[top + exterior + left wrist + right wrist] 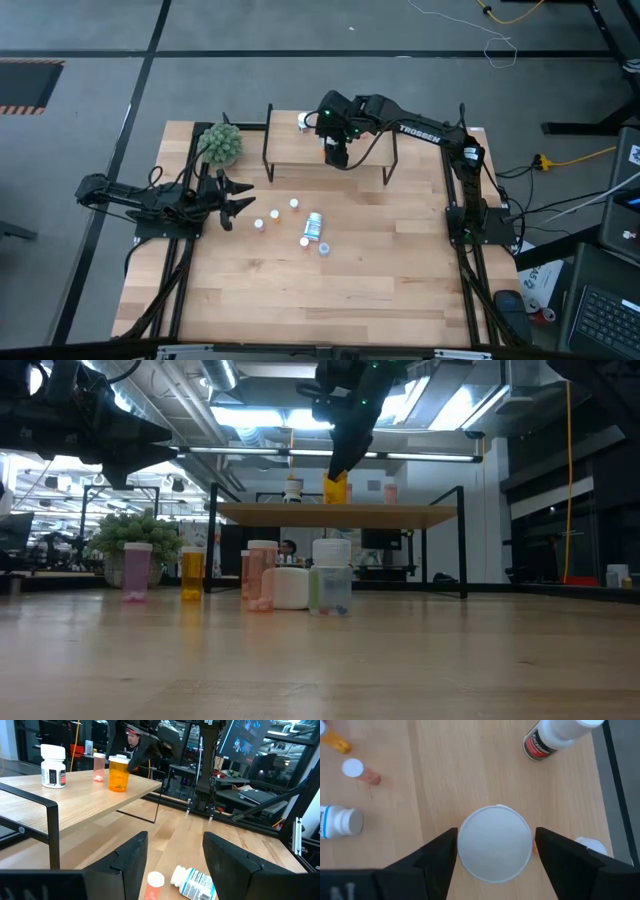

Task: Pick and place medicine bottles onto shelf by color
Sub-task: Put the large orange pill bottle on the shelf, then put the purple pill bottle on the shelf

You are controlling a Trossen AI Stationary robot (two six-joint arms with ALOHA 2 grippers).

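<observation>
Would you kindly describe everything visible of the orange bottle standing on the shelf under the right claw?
The orange bottle is a small translucent amber cylinder, plastic by its look, with a round white cap. It stands upright on the shelf, near a pink bottle and a white bottle. The right claw hangs directly above, open, fingers flanking the cap without visibly touching it.

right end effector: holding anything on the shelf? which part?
Nothing held. The right end effector stands open astride the orange bottle's white cap, fingers clear of it. Left end effector is empty.
</observation>
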